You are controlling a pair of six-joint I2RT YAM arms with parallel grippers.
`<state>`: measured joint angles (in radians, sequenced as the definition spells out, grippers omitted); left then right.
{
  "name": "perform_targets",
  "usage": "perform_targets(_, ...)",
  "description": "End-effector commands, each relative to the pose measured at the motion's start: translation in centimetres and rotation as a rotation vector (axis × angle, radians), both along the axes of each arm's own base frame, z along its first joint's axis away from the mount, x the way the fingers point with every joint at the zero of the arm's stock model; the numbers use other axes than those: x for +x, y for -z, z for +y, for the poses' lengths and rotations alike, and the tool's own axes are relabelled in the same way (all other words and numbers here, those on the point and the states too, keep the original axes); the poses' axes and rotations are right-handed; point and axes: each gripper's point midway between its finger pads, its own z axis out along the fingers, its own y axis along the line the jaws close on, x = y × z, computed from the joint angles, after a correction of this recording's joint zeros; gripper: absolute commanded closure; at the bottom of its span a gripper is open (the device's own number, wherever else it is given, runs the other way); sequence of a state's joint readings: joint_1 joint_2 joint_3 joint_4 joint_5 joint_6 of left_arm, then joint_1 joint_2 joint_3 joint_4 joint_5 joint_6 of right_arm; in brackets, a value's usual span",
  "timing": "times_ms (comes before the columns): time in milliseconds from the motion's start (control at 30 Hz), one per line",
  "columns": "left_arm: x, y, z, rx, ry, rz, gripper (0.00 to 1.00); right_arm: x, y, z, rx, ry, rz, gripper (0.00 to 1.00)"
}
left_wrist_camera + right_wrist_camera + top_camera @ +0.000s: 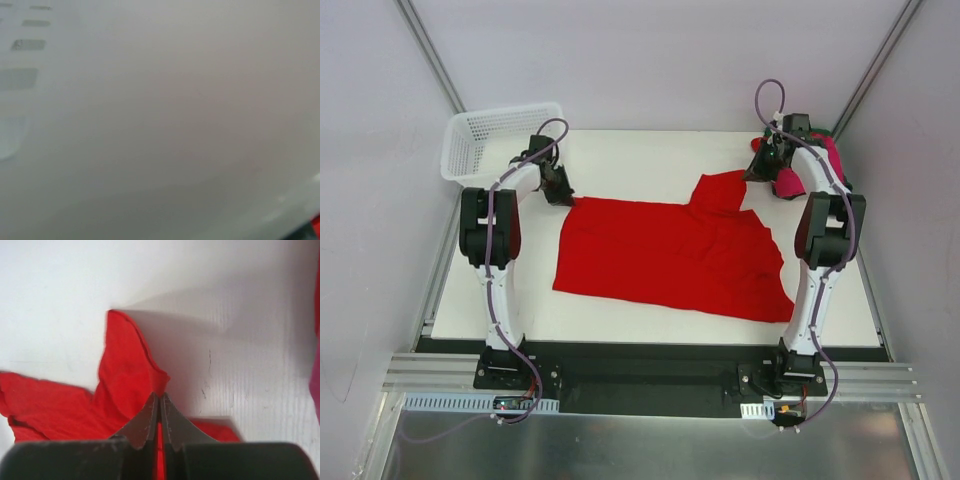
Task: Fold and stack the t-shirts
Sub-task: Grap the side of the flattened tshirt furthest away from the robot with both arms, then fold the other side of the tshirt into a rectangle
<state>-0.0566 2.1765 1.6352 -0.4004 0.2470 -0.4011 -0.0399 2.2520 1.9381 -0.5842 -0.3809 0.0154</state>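
**Asker:** Count it off for me, left to right.

**Me:** One white mesh basket (470,150) stands at the far left corner of the bench (620,312). Just right of it is my left end effector (558,188), down at the far left corner of the one bright red t-shirt (670,250).

**Asker:** Is that end effector holding the cloth?

**Me:** Its fingers are closed. Whether cloth is between them I cannot tell. From above the tips do not show, and my left wrist camera gives only a white blur with one sliver of red in its lower right corner.

**Asker:** And the shirt itself?

**Me:** It lies spread across the middle of the bench, fairly flat with a few creases. One sleeve points to the far side, on the right.

**Asker:** The right side, then?

**Me:** My right end effector (159,401) is at that sleeve. The wrist view shows its two fingers pressed together with a strip of red cloth pinched between them, so it grips the sleeve. Right of it, at the far right corner, sits one magenta-pink bundle of cloth (788,184), partly hidden. How many shirts are in it I cannot tell.
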Motion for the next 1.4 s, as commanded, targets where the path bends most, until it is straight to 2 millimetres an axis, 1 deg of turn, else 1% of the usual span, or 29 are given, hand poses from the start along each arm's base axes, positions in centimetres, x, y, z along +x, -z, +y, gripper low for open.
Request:
perform_targets(0,1.5,-3.8,1.0,-0.003,0.0,-0.145,1.0,0.7,-7.2,-1.0,-0.022,0.03,-0.171,0.99)
perform_targets(33,1.2,-4.2,1.0,-0.005,0.001,-0.152,1.0,0.5,-7.6,-1.1,-0.021,0.033,-0.175,0.99)
perform_targets(67,1.0,-4.5,1.0,-0.006,0.0,-0.157,1.0,0.1,-8.4,-1.1,-0.021,0.036,-0.186,0.99)
perform_targets(167,0.4,-5.5,1.1,-0.008,0.0,-0.174,1.0,-0.8,-9.2,-1.2,-0.027,0.045,-0.191,0.99)
perform_targets(200,0.2,-5.8,1.1,-0.01,-0.001,-0.178,1.0,-1.5,-9.5,-1.2,-0.027,0.047,-0.186,0.99)
perform_targets(267,-0.4,-6.8,1.1,-0.008,0.0,-0.197,1.0,-2.3,-9.7,-1.2,-0.026,0.049,-0.178,0.99)
perform_targets(300,-1.0,-6.5,1.2,-0.008,-0.002,-0.186,1.0,-3.1,-10.1,-1.1,-0.022,0.049,-0.18,0.99)
perform_targets(333,-1.2,-7.6,1.3,-0.007,-0.003,-0.208,1.0,-3.5,-10.1,-1.1,-0.025,0.05,-0.177,0.99)
perform_targets(367,-1.5,-7.8,1.3,-0.006,-0.004,-0.212,1.0,-3.8,-10.4,-1.1,-0.026,0.054,-0.181,0.99)
perform_targets(400,-2.0,-7.6,1.3,-0.004,-0.003,-0.205,1.0,-4.6,-10.5,-1.2,-0.032,0.061,-0.177,0.99)
perform_targets(433,-2.3,-8.2,1.3,-0.004,-0.003,-0.217,1.0,-5.0,-10.7,-1.2,-0.032,0.064,-0.176,0.99)
perform_targets(467,-2.5,-8.4,1.4,-0.004,-0.003,-0.22,1.0,-5.3,-10.8,-1.2,-0.03,0.064,-0.173,0.99)
perform_targets(500,-3.0,-8.1,1.4,-0.005,-0.004,-0.209,1.0,-5.8,-10.8,-1.2,-0.032,0.068,-0.166,0.99)
perform_targets(533,-3.3,-8.8,1.3,-0.006,-0.004,-0.223,1.0,-6.5,-11.1,-1.2,-0.033,0.072,-0.166,0.99)
perform_targets(567,-3.5,-8.9,1.3,-0.007,-0.005,-0.223,1.0,-6.9,-11.1,-1.2,-0.034,0.076,-0.165,0.99)
perform_targets(600,-4.0,-8.6,1.4,-0.007,-0.007,-0.215,1.0,-7.3,-11.2,-1.5,-0.047,0.091,-0.161,0.99)
perform_targets(633,-4.2,-9.2,1.4,-0.006,-0.008,-0.227,1.0,-8.0,-11.7,-1.7,-0.056,0.099,-0.168,0.99)
perform_targets(733,-5.1,-9.1,1.5,-0.001,-0.012,-0.221,1.0,-9.2,-12.6,-2.4,-0.093,0.137,-0.172,0.99)
perform_targets(867,-5.9,-8.9,1.8,0.011,-0.02,-0.213,1.0,-11.1,-12.3,-4.4,-0.195,0.202,-0.133,0.99)
perform_targets(933,-6.2,-9.0,1.7,0.006,-0.021,-0.214,1.0,-11.7,-12.2,-4.8,-0.213,0.217,-0.127,0.99)
perform_targets(967,-6.5,-8.7,1.6,0.001,-0.022,-0.203,1.0,-12.1,-12.2,-4.8,-0.214,0.22,-0.122,0.99)
perform_targets(1033,-6.8,-8.9,1.6,-0.005,-0.022,-0.205,1.0,-12.5,-12.1,-4.7,-0.203,0.221,-0.116,0.99)
perform_targets(1067,-7.2,-8.5,1.6,-0.002,-0.024,-0.195,1.0,-12.8,-12.0,-4.5,-0.196,0.219,-0.111,0.99)
perform_targets(1100,-7.4,-8.8,1.7,0.001,-0.027,-0.204,1.0,-13.4,-11.8,-4.4,-0.191,0.225,-0.102,0.99)
perform_targets(1167,-8.1,-8.4,1.9,0.009,-0.032,-0.193,1.0,-14.0,-11.5,-4.4,-0.192,0.229,-0.093,0.99)
perform_targets(1200,-8.3,-8.8,2.0,0.011,-0.036,-0.202,1.0,-14.6,-11.3,-4.6,-0.197,0.239,-0.084,0.99)
perform_targets(1267,-9.0,-8.5,2.2,0.024,-0.042,-0.194,1.0,-15.3,-11.1,-4.8,-0.211,0.246,-0.074,0.99)
perform_targets(1300,-9.3,-8.8,2.3,0.028,-0.042,-0.199,1.0,-15.7,-10.8,-4.8,-0.214,0.248,-0.064,0.99)
perform_targets(1367,-9.9,-8.5,2.4,0.029,-0.042,-0.191,1.0,-16.5,-11.0,-4.6,-0.207,0.244,-0.062,0.99)
